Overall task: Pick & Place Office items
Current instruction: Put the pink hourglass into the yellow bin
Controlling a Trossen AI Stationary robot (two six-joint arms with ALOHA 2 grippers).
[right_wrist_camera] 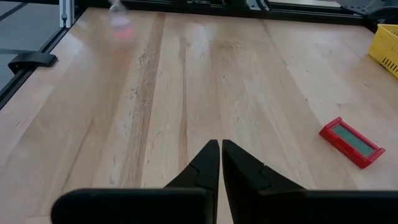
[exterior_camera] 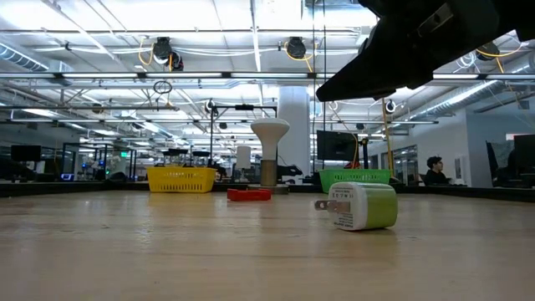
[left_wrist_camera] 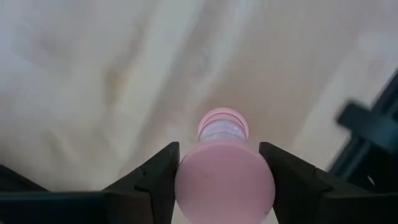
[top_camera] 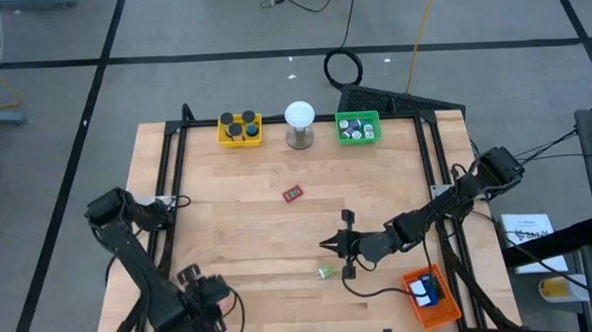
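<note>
A pink-topped item [left_wrist_camera: 224, 180] with a clear body is held in the air over the wooden table near its front left corner. My left gripper [top_camera: 199, 290] points down over it, one finger on each side. In the high view the gripper hides most of it. A red flat item [top_camera: 292, 193] lies mid-table. A small white-and-green item [top_camera: 326, 272] lies on its side nearer the front. My right gripper [top_camera: 331, 245] hangs shut and empty just beyond the white-and-green item, pointing toward the table's left. My left gripper comes from above, pointing down, and has the item's round pink top [left_wrist_camera: 186, 186] between its two fingers [left_wrist_camera: 163, 171]. Their inner faces meet the top's outline on opposite sides. The wide top hides the contact lower down. The item is held in the air, its lower end [left_wrist_camera: 222, 121] clear of the table.
At the far edge stand a yellow tray [top_camera: 240, 129] with dark round caps, a white ball on a metal stand [top_camera: 299, 124] and a green tray [top_camera: 357, 129]. An orange tray [top_camera: 429, 292] sits at the front right. Bare wood lies between the red item and my left arm.
</note>
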